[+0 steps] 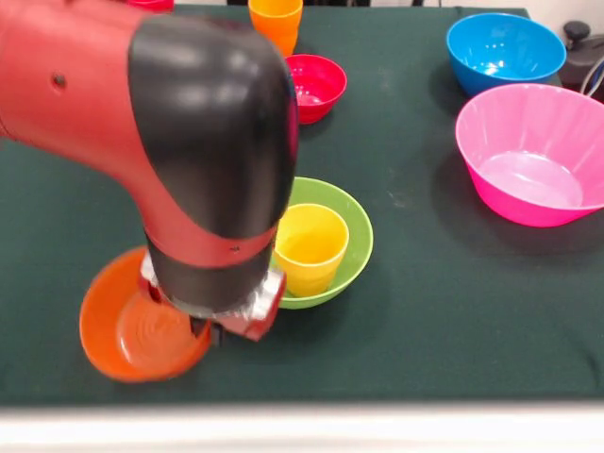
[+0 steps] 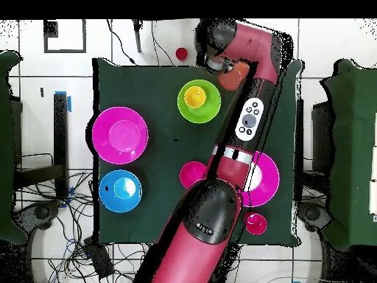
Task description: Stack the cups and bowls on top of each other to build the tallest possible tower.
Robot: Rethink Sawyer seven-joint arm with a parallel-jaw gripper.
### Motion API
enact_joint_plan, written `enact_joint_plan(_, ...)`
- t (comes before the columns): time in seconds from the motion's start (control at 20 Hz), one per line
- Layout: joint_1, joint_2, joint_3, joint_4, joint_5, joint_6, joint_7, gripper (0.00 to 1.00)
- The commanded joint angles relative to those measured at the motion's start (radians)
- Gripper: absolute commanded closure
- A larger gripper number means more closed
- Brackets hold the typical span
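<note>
1. Front view: small glossy orange plastic bowl [image 1: 132,326] hangs tilted from the gripper above the near edge of the dark green tabletop [image 1: 425,311], directly under the arm's wrist.
2. Just beside it stands the lime-green plastic bowl [image 1: 351,247] with the yellow plastic cup [image 1: 310,247] upright inside.
3. Gripper [image 1: 212,326] holds the orange bowl's rim.

Yellow cup [image 1: 310,247] upright inside lime-green bowl [image 1: 356,247], mid-table. Small orange bowl [image 1: 132,326] held tilted above the near edge, partly hidden by the arm. Crimson bowl [image 1: 316,87], orange cup [image 1: 276,21], blue bowl [image 1: 505,49], pink bowl [image 1: 536,151] sit apart, unstacked.
</note>
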Motion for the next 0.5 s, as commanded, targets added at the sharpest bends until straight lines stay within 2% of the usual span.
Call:
enact_joint_plan(0.05, -0.03, -0.155, 0.153, 0.047, -0.26, 0.167, -0.428, 1.0)
enact_joint_plan(0.3, -0.071, -0.165, 0.28, 0.044, -0.411, 0.032, -0.626, 1.0)
enact_joint_plan(0.5, -0.101, -0.152, 0.379, 0.042, -0.475, -0.063, -0.717, 1.0)
